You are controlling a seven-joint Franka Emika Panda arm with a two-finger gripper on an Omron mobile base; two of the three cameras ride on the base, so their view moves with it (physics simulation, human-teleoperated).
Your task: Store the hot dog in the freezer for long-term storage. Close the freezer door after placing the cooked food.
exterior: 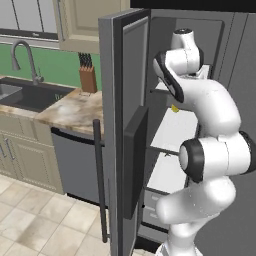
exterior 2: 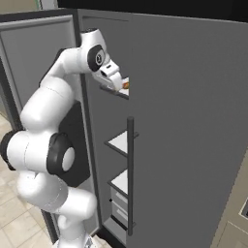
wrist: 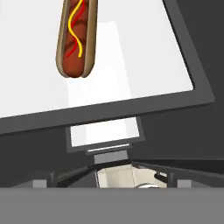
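Observation:
The hot dog (wrist: 75, 37), a red-brown sausage in a tan bun with yellow and red squiggles, lies on a white upper shelf (wrist: 144, 57) of the freezer (exterior: 175, 130). From the right base view it shows as a small orange bit (exterior 2: 126, 85) just past my hand. My gripper (exterior 2: 119, 84) hovers at the shelf's front edge, open, with nothing between its fingers and a gap between it and the hot dog. The freezer door (exterior: 125, 100) stands wide open to the left, its black dispenser panel (exterior: 136, 160) facing me and long bar handle (exterior: 100, 180) facing away.
A small yellow food item (exterior: 174, 108) sits on a lower shelf. The plain fridge door (exterior 2: 184, 121) is shut on the right. Left of the open door are a dishwasher (exterior: 75, 160), a marble counter (exterior: 75, 107) with a knife block (exterior: 88, 77), and a sink (exterior: 30, 95).

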